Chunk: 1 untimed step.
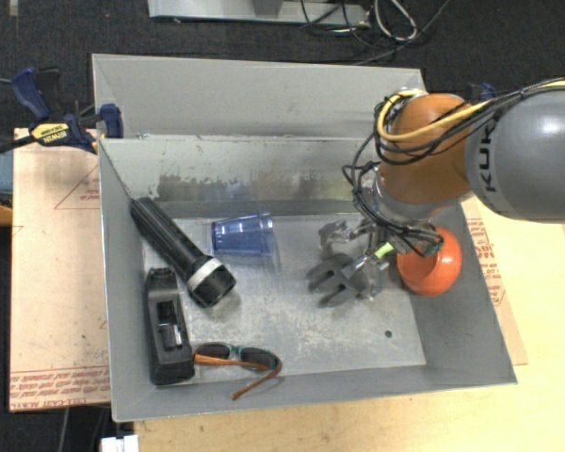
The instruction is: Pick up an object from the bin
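The bin [292, 332] is dull grey sheet metal, its floor scratched and scuffed. The flashlight [174, 248] is matt black with a bright silvery band at its head. The cup [243, 236] is translucent blue plastic. The orange ball [438, 269] looks smooth and faintly glossy.

You get only part of the round orange thing [435, 269] by the right wall of the bin [471, 332]: the arm's wrist [419, 158] and its cables cover its upper left side. The arm itself is cut off by the right edge. Any markings on the black box-shaped device [167, 328] at front left are too small to read (the same goes for the pale band on the black torch [205, 276]).
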Motion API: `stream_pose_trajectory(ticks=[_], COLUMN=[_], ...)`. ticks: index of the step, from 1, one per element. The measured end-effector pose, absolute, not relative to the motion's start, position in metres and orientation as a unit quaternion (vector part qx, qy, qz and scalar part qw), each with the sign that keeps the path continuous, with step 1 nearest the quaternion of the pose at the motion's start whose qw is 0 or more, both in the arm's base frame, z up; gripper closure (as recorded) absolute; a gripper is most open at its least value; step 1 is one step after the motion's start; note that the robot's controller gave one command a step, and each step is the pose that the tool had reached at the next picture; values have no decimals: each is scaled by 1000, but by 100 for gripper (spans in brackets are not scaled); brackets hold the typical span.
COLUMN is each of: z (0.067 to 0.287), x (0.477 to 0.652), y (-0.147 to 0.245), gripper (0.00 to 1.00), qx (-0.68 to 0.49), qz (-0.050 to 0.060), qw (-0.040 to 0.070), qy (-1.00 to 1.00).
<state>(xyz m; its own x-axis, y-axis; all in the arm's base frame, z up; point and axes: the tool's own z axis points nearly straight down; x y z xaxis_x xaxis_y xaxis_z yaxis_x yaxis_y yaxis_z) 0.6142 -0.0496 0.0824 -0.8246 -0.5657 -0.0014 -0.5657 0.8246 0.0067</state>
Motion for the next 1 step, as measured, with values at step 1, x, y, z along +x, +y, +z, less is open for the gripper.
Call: stream_pose_trajectory(ticks=[1], z=[109], x=[616], y=[-49], gripper=[100], qx=[296], qz=[-3], qw=[-3], qy=[-955])
